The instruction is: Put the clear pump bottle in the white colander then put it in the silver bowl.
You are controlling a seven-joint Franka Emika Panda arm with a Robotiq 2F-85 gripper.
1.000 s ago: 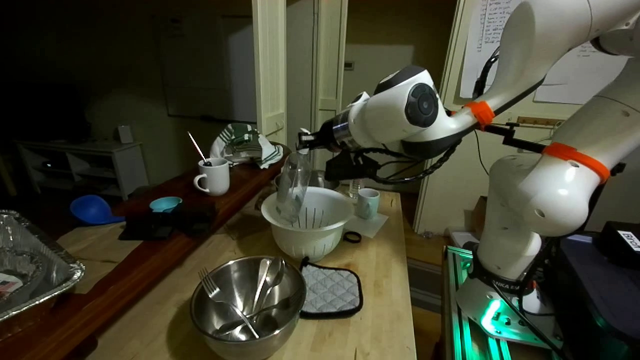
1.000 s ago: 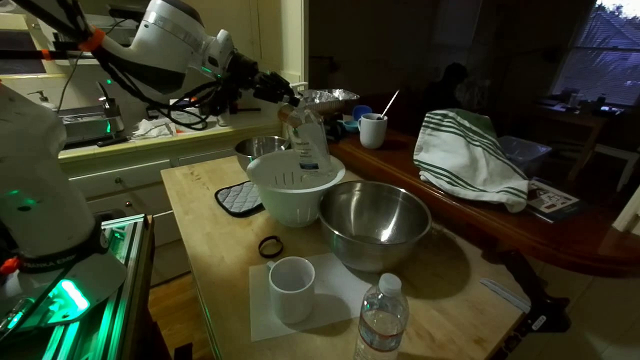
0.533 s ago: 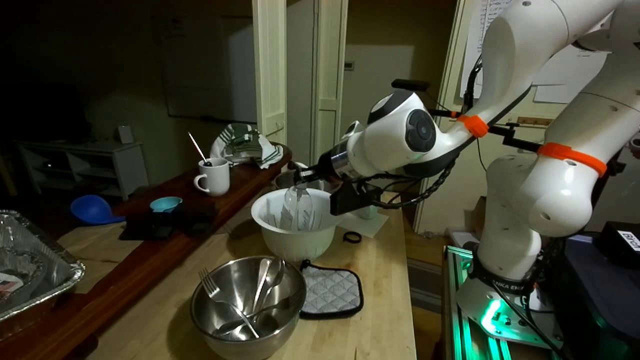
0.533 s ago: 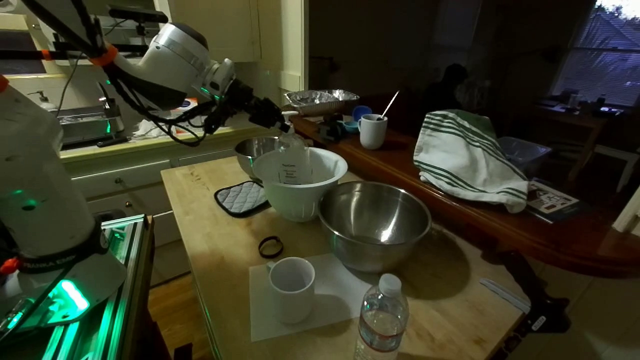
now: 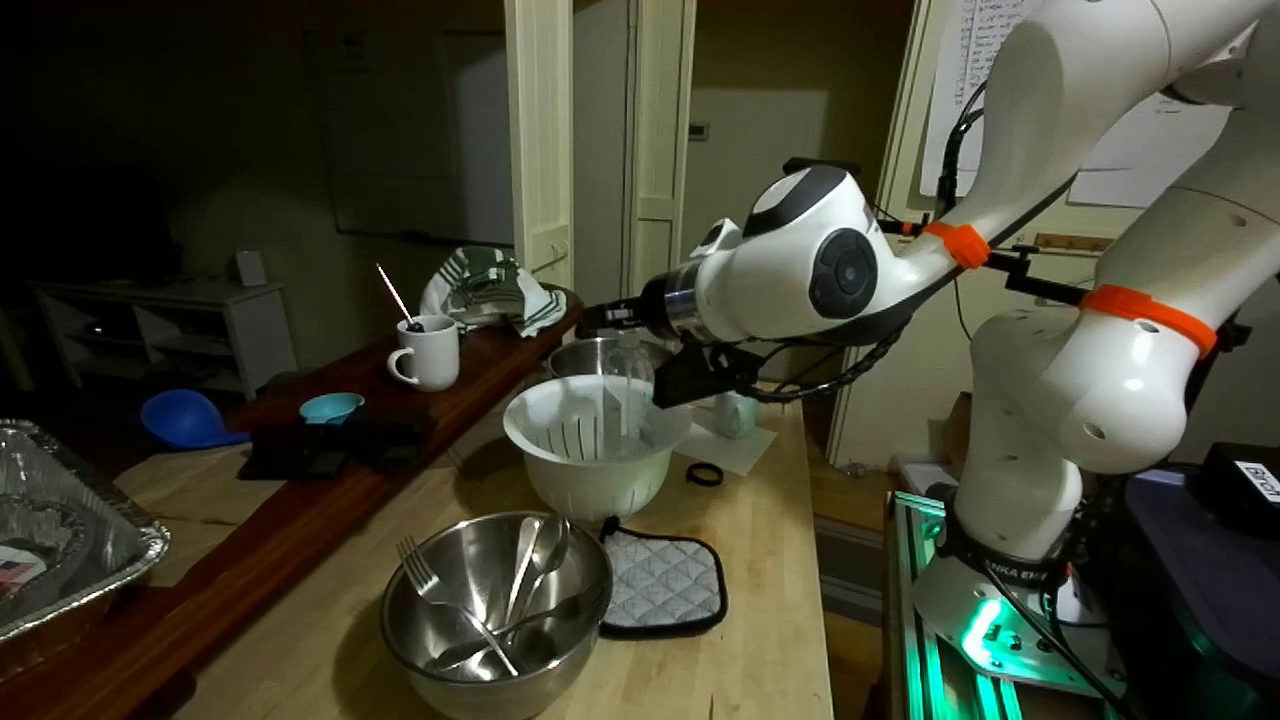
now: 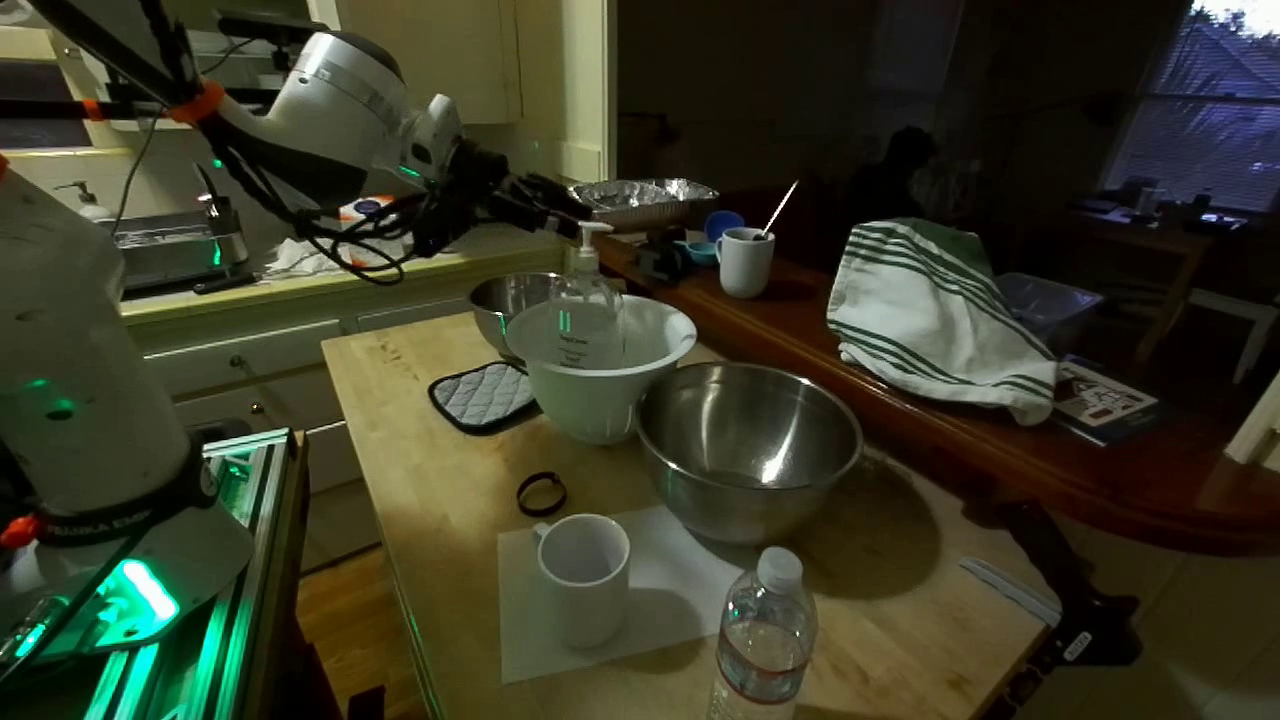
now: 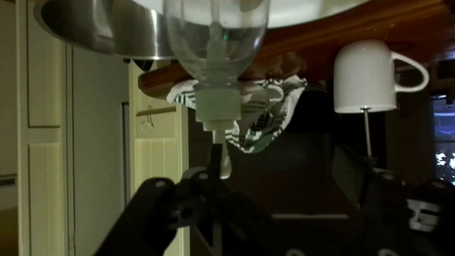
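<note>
The clear pump bottle (image 5: 628, 400) stands about upright inside the white colander (image 5: 597, 490); both also show in an exterior view, bottle (image 6: 588, 325) and colander (image 6: 592, 405). My gripper (image 5: 605, 318) is open around pump-head height, above the colander. In the wrist view, the pump head of the bottle (image 7: 217, 103) is close beside one finger of the open gripper (image 7: 284, 170), and nothing is clamped between the fingers. An empty silver bowl (image 6: 750, 505) is beside the colander. A second silver bowl (image 5: 480, 690) holds cutlery on the colander's other side.
A grey pot holder (image 5: 662, 585) and a black ring (image 6: 541, 494) lie on the table. A white mug (image 6: 585, 590) and a small capped water bottle (image 6: 765, 640) stand near the empty bowl. Another mug (image 5: 428, 355) and a striped towel (image 6: 930, 310) are on the raised wooden counter.
The gripper lowered the tilted bottle into the colander, opened and let it go, then rose slightly. The bottle now stands upright. The colander shifted slightly as the bottle went in.
</note>
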